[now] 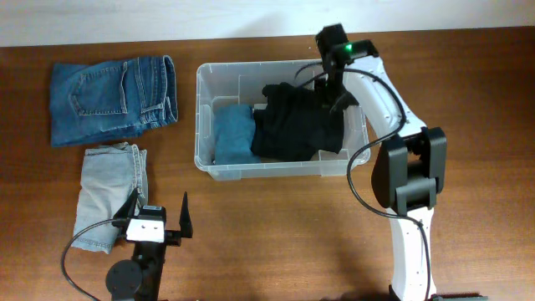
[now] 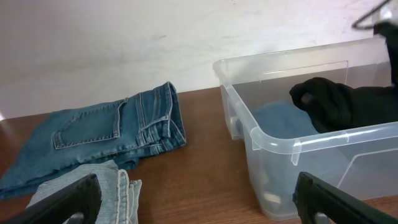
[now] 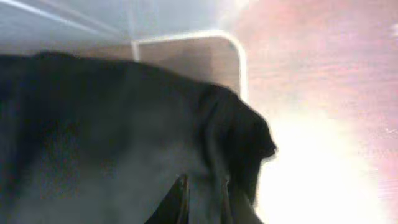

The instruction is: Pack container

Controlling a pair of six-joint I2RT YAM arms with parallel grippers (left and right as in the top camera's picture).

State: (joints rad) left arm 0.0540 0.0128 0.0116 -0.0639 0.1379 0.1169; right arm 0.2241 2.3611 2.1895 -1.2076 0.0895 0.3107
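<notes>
Container (image 1: 276,170) sits mouth up, long axis running left to right

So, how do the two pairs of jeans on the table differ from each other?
The dark blue jeans are deep denim; the pale jeans look washed out. The dark blue jeans lie crosswise, farther back; the pale jeans lie lengthwise beside the left gripper. Both are folded, outside the container.

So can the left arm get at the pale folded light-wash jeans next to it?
Probably yes. The pale folded light-wash jeans lie uncovered right beside the left arm, whose jaws stand open and empty; nothing sits between them.
</notes>
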